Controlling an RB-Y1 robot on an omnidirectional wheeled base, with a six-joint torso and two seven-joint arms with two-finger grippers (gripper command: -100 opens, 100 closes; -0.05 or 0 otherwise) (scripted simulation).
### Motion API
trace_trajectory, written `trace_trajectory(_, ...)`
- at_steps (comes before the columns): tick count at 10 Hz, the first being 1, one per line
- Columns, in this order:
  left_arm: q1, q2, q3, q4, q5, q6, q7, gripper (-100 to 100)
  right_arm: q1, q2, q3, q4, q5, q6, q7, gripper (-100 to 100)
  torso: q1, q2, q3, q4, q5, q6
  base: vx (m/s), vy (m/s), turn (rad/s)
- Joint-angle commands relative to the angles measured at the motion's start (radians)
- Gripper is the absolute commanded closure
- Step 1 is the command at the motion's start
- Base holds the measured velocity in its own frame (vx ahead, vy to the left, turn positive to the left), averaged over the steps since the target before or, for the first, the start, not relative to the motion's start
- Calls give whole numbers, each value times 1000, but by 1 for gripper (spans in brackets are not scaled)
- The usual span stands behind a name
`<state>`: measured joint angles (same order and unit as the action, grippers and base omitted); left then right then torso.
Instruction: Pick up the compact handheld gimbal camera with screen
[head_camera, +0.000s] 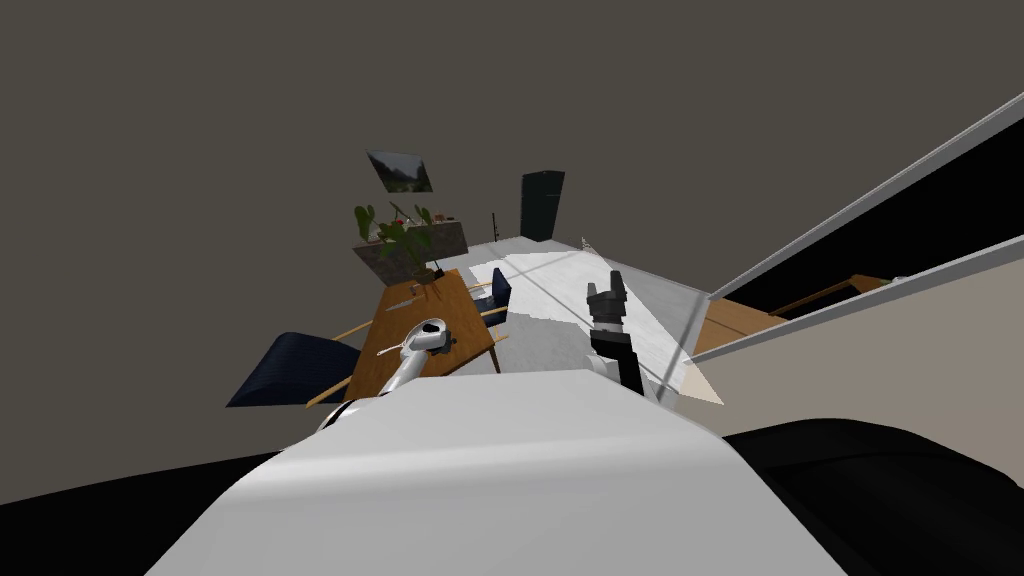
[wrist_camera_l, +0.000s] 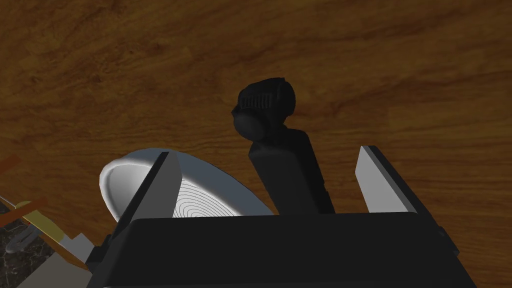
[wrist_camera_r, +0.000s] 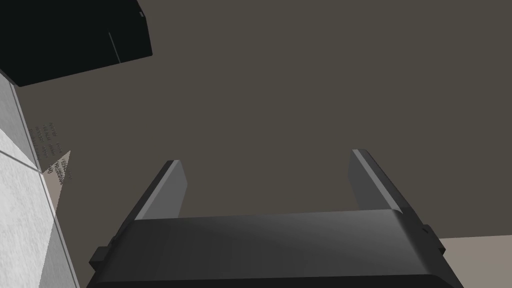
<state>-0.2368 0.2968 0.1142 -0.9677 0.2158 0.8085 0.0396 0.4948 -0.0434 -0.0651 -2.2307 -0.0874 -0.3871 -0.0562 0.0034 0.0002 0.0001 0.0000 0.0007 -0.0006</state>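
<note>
The wooden table (head_camera: 470, 318) stands ahead and to the left, running from near to far. A dark blue chair (head_camera: 290, 368) sits at its left side, and a second one (head_camera: 498, 290) at its far right side. A leafy potted plant (head_camera: 400, 235) stands on the table's far end.

The left arm (head_camera: 405, 365) reaches out over the near half of the table. The left gripper (wrist_camera_l: 267, 152) hangs over the wood with its blades spread wide. A white round dish (wrist_camera_l: 210, 192) with a ringed centre lies on the table, partly behind one blade (wrist_camera_l: 162, 187).

The compact gimbal camera (wrist_camera_l: 287, 165), all black, is on the table top between the two blades and just beside the dish. Neither blade touches it. Its rounded head points away from the gripper's body, and its handle runs back under that body.

The right gripper (head_camera: 607, 292) is raised over the pale floor to the right of the table. Its blades (wrist_camera_r: 172, 192) are also spread wide, with nothing between them.
</note>
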Motion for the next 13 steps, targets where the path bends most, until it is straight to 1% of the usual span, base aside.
trace_trajectory(1, 0, 0, 0, 0, 0, 0, 0, -100, 0, 0, 0, 0, 0, 0, 0, 0, 0, 0, 0, 0, 0, 0, -6, 25, -15)
trace_trajectory(2, -1, 0, 0, 1, 0, 4, -1, 0, 0, 0, 0, 0, 0, 0, 0, 0, -2, 0, 0, 0, 0, 0, 0, 0, 0)
trace_trajectory(3, 3, -9, -1, 30, -6, -30, 0, -100, 0, 0, 0, 0, 0, 0, 0, 0, -3, -1, 0, 0, -1, 0, 29, 16, -7)
trace_trajectory(6, 8, -22, -4, 72, -15, -81, 0, -100, 0, 0, 0, 0, 0, 0, 0, 0, -2, -4, -2, -1, 0, 0, 58, 28, -6)
trace_trajectory(7, 7, -19, -3, 64, -13, -69, 0, -100, 0, 0, 0, 0, 0, 0, 0, 0, -2, -5, -3, -1, 0, 0, 28, 12, -2)
trace_trajectory(8, 7, -20, -3, 65, -14, -72, 0, 100, 0, 0, 0, 0, 0, 0, 0, 0, -3, -3, -2, -1, -1, 0, 0, 0, 0)
trace_trajectory(12, 8, -20, -2, 66, -13, -71, 2, 100, 0, 0, 0, 0, 0, 0, 0, 0, -3, -2, -1, 0, -1, 1, 0, 0, 3)
trace_trajectory(13, 8, -20, -2, 66, -13, -71, 2, 0, 0, 0, 0, 0, 0, 0, 0, 0, -3, -2, -1, 0, -1, 2, 0, 0, 0)
